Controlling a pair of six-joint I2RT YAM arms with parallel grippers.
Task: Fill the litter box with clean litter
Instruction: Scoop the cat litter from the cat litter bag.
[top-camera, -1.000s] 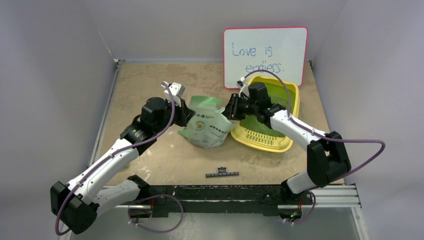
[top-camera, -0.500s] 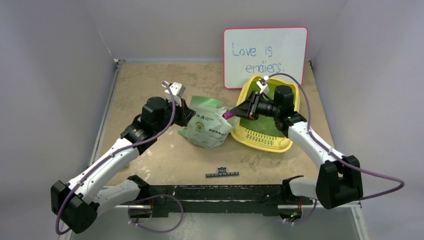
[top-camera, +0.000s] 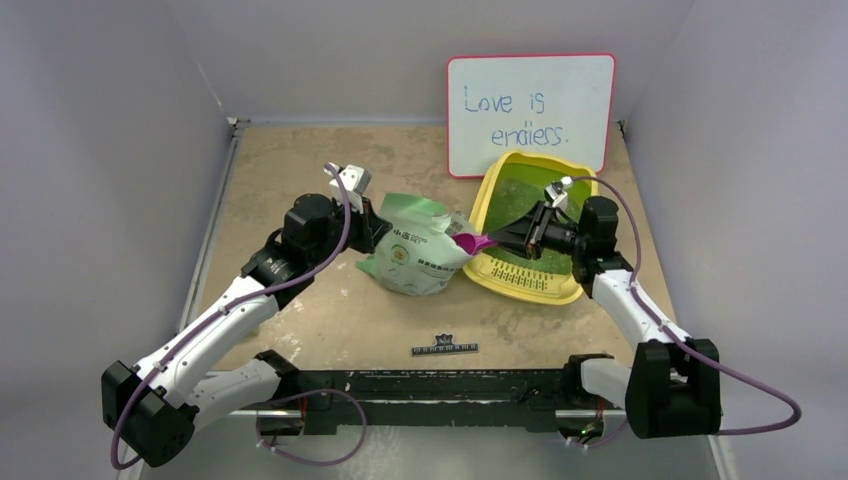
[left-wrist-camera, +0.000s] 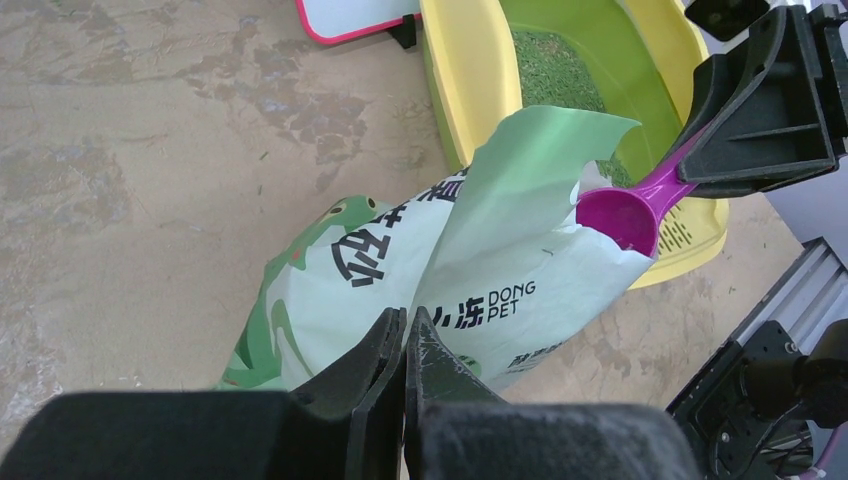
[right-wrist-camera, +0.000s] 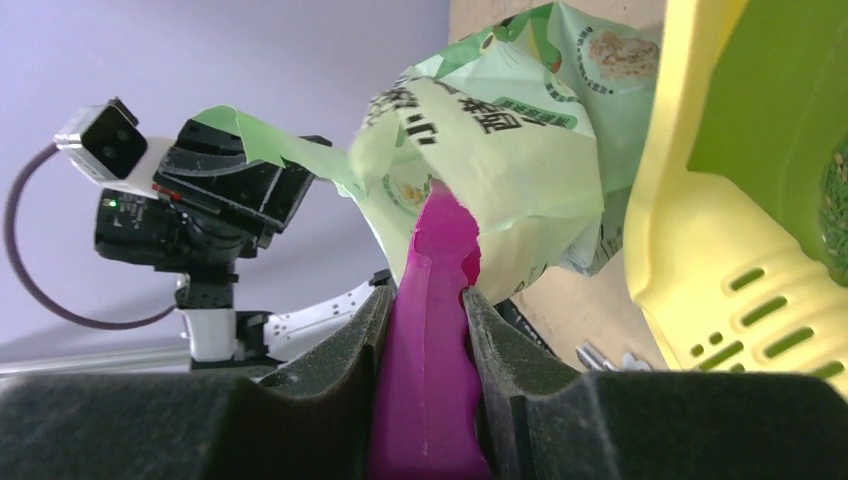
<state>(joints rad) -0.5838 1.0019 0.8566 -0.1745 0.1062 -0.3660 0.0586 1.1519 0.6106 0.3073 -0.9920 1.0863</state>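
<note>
The yellow litter box lies at the right, below the whiteboard. Green clean litter covers part of its floor. A pale green litter bag stands just left of it. My left gripper is shut on the bag's upper edge. My right gripper is shut on the handle of a magenta scoop. The scoop's bowl sits at the bag's mouth and looks empty in the left wrist view.
A white red-framed board leans on the back wall, right behind the litter box. A small dark strip lies near the table's front edge. Grey walls close in both sides.
My right arm has drawn back to the right and up, swinging the scoop so its bowl now points into the bag's mouth. The left arm and bag have stayed put.
</note>
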